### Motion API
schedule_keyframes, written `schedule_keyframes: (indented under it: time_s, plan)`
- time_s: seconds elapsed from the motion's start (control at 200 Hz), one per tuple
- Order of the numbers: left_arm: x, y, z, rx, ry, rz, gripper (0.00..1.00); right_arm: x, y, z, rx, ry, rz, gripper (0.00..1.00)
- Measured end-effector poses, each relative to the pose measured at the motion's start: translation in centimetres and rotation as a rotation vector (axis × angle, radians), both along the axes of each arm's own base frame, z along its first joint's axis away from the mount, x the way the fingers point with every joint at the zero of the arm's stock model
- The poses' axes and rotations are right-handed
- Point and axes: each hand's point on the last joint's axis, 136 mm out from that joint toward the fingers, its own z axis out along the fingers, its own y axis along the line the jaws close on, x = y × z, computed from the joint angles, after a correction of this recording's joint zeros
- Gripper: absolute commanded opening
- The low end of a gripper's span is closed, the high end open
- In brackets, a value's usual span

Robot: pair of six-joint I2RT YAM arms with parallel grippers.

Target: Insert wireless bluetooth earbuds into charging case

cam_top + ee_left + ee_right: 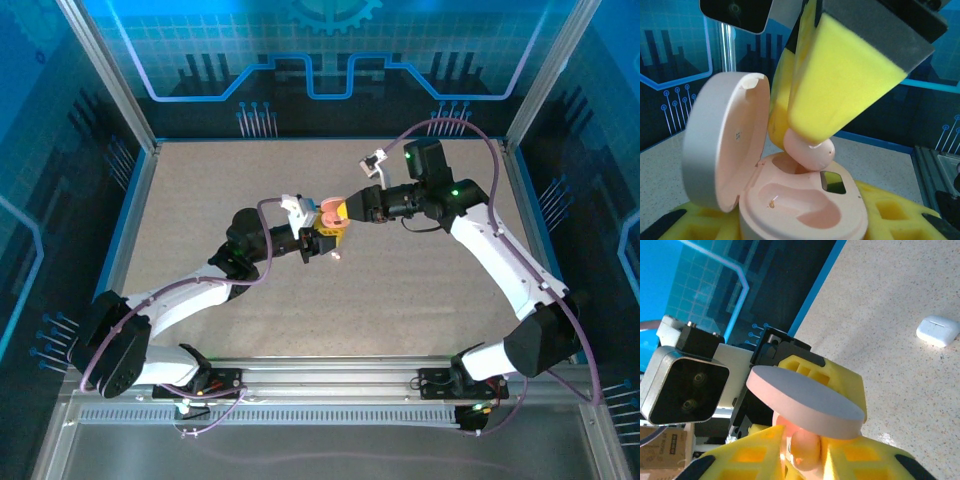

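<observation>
A pink charging case (pixel 890 200) sits between the yellow pads of my left gripper (pixel 800 231), which is shut on it above the middle of the table (pixel 322 236). Its lid (pixel 722 145) stands open to the back. My right gripper (pixel 806 456) reaches in from the right (pixel 343 212) and is part open around a pink earbud (pixel 811 150). The earbud's lower end rests at the mouth of the case's far socket. The near socket (pixel 805 205) holds nothing. In the right wrist view the earbud (pixel 806 447) shows between the two pads, under the lid (pixel 805 400).
A closed white case (pixel 938 330) lies on the speckled table to the right. A tiny pale piece (pixel 337 257) lies on the table just below the two grippers. Blue walls and metal posts surround the table (pixel 420 290).
</observation>
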Motion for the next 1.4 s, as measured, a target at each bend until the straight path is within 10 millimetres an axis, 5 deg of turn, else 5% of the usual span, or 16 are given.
schedule_keyframes:
  time_s: [1.401]
  plan:
    - [-0.03,-0.01,0.12,-0.003,-0.005,-0.001,0.32,0.17,-0.72,0.43,-0.052,-0.039,-0.053,0.45]
